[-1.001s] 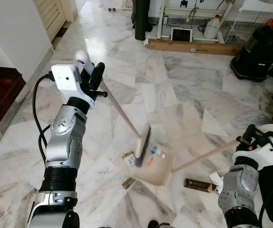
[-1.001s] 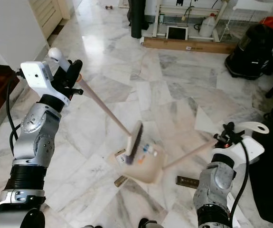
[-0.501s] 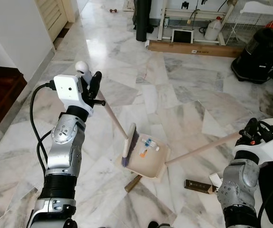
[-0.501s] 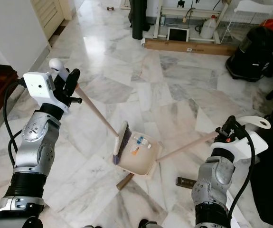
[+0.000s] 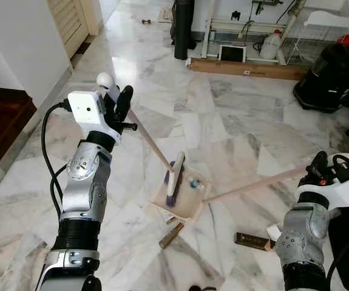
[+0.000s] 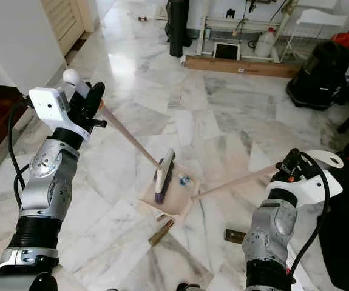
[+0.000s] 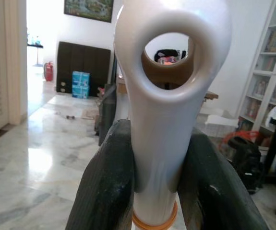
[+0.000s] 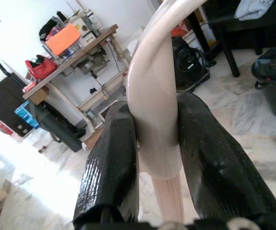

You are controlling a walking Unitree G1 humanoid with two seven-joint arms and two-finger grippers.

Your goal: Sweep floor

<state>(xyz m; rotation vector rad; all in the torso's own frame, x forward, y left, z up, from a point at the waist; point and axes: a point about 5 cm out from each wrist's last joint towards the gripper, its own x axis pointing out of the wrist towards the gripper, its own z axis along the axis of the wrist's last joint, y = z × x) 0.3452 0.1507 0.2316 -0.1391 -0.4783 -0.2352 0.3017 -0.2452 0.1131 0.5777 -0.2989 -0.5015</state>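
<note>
A Unitree G1 humanoid is standing on a marble floor (image 5: pixel 241 121), working a broom (image 5: pixel 173 179) and a dustpan (image 5: pixel 180 197) at once. The left gripper (image 7: pixel 157 158) is raised at the robot's left, its two black fingers (image 7: pixel 106 187) clenching the broom's white handle just below the hanging loop at its end; the stick is slanting down and to the right, and the brush head is resting on the cream dustpan, which is lying flat on the floor in front of the robot. Small bits of litter (image 5: pixel 194 184) are lying on the pan beside the bristles. The right gripper (image 8: pixel 157 143), low at the robot's right, is grasping the curved cream end of the dustpan's long handle (image 5: pixel 247 185), which is running from the pan to that hand. A brown stick-shaped scrap (image 5: pixel 171 234) is lying on the floor just in front of the pan, and a dark flat box (image 5: pixel 252 240) is lying near the right arm. A black vacuum cleaner (image 5: pixel 329 76) is standing at the far right, a long cardboard box (image 5: pixel 247 68) against the back.
</note>
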